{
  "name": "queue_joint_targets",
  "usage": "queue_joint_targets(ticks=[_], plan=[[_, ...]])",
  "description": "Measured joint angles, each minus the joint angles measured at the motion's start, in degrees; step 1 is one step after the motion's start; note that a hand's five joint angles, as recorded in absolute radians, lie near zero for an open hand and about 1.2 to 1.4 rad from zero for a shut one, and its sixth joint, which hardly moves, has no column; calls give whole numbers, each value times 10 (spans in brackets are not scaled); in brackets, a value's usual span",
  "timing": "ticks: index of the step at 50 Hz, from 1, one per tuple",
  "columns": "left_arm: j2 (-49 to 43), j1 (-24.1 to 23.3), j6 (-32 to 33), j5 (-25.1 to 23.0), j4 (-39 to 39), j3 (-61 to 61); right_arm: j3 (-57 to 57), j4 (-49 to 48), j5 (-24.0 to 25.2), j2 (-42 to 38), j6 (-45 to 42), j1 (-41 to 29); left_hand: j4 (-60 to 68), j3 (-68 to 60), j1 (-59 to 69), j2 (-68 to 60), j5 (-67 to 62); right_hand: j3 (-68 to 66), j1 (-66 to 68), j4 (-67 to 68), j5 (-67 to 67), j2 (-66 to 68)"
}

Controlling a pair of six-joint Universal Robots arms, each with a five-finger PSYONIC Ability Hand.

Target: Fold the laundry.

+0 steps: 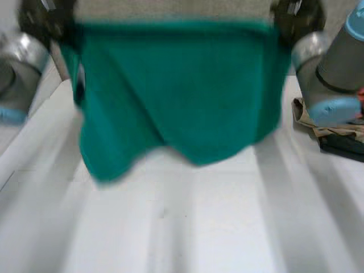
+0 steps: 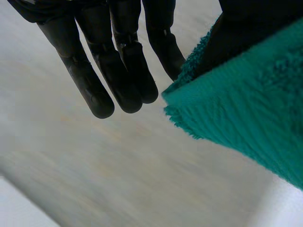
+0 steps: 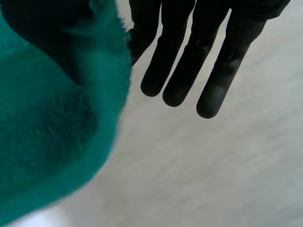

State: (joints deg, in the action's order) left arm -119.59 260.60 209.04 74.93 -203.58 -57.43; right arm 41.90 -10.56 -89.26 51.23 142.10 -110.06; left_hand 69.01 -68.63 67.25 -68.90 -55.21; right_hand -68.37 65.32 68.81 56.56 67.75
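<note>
A teal green towel [image 1: 182, 91] hangs spread above the white table [image 1: 187, 227], stretched between my two hands by its upper edge. My left hand [image 1: 42, 20] holds the towel's upper left corner. In the left wrist view that corner [image 2: 246, 113] is pinched between the thumb and a finger, and the other fingers [image 2: 128, 61] stay straight beside it. My right hand [image 1: 296, 17] holds the upper right corner. In the right wrist view the towel [image 3: 47, 118] is pinched the same way beside straight fingers [image 3: 189, 56]. The towel's lower edge hangs uneven, lowest at the left.
A crumpled beige cloth [image 1: 310, 122] lies on a dark flat thing [image 1: 341, 147] at the table's right edge, under my right arm [image 1: 335, 74]. My left arm [image 1: 17, 74] stands at the table's left edge.
</note>
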Motion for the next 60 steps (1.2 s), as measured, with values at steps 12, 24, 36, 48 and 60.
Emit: queue_joint_targets(ticks=[12,24,36,48,60], plan=[[87,3,-77,29,-76,-33,58,-290,19,36,32,-5,0,0,0,0,0,0,0,0,17,0],[138,23,-73,-11,-127,-344,239,-190,47,61,69,7,0,0,0,0,0,0,0,0,17,0],[19,39,-28,-46,-170,-475,394,-137,53,10,67,30,0,0,0,0,0,0,0,0,17,0],[-26,62,-17,-67,-85,-439,438,-127,54,39,102,54,-283,273,-266,280,245,0,0,0,17,0],[-4,75,-21,-27,-15,-438,435,-99,48,51,118,70,-303,295,-280,298,266,0,0,0,17,0]])
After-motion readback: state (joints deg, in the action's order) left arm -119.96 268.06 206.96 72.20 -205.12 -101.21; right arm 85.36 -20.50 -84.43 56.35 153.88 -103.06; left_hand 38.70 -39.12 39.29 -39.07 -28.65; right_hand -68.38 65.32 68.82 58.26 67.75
